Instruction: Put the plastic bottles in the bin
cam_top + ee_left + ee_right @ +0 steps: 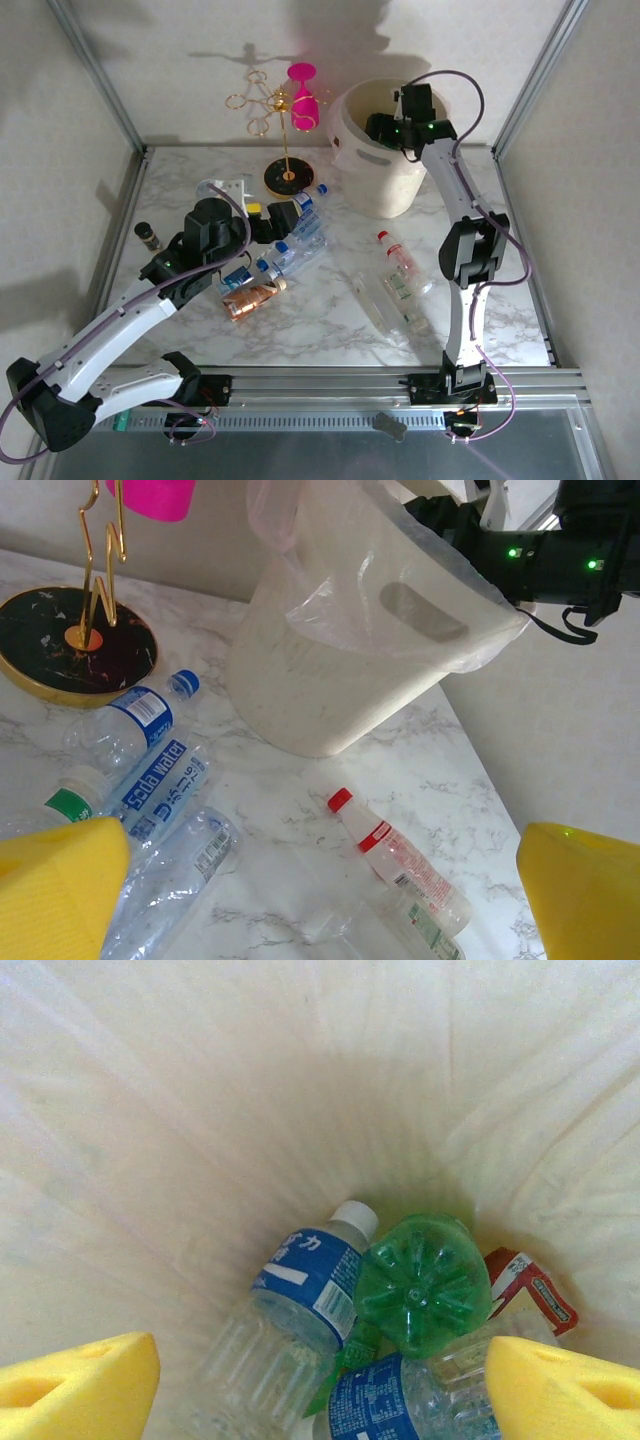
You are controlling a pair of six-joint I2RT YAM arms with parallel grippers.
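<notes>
Nearest the arm bases, on the marble table (330, 340): a copper-brown bottle (250, 298) lying on its side. To the right, well apart from it, a flattened clear bottle (373, 298), a clear green-labelled bottle (407, 297) just beside that, and a red-capped bottle (396, 255) with a red-and-white label, all lying flat

Over the left-hand cluster, the left gripper (320, 895), yellow pads (55, 890) spread wide, nothing between them. Below it in the left wrist view: a crumpled clear bottle (175, 875), a "Soda water" bottle (155, 780) with a blue label, a blue-capped bottle (130, 720) with a blue-and-white label, and a white-capped bottle (70, 802) with a green label, lying side by side and close together. Off to the left near the table edge, upright, a dark vial (148, 235)

Farther back, a gold stand (287, 175) on a round black base, with a pink glass (303, 95) hung upside down

At the far right, the bin (385, 175): round, cream, translucent, an oval handle cut-out under the rim, lined with a thin clear bag. At its mouth, pointing down, the right gripper (320, 1390), fingers (565, 1390) wide apart and empty. At the bottom, seen from the right wrist: a green bottle (422, 1285) base-up, a white-capped blue-labelled bottle (290, 1310), a second blue-labelled bottle (400, 1400) and a red-and-white-labelled bottle (530, 1298), heaped together
</notes>
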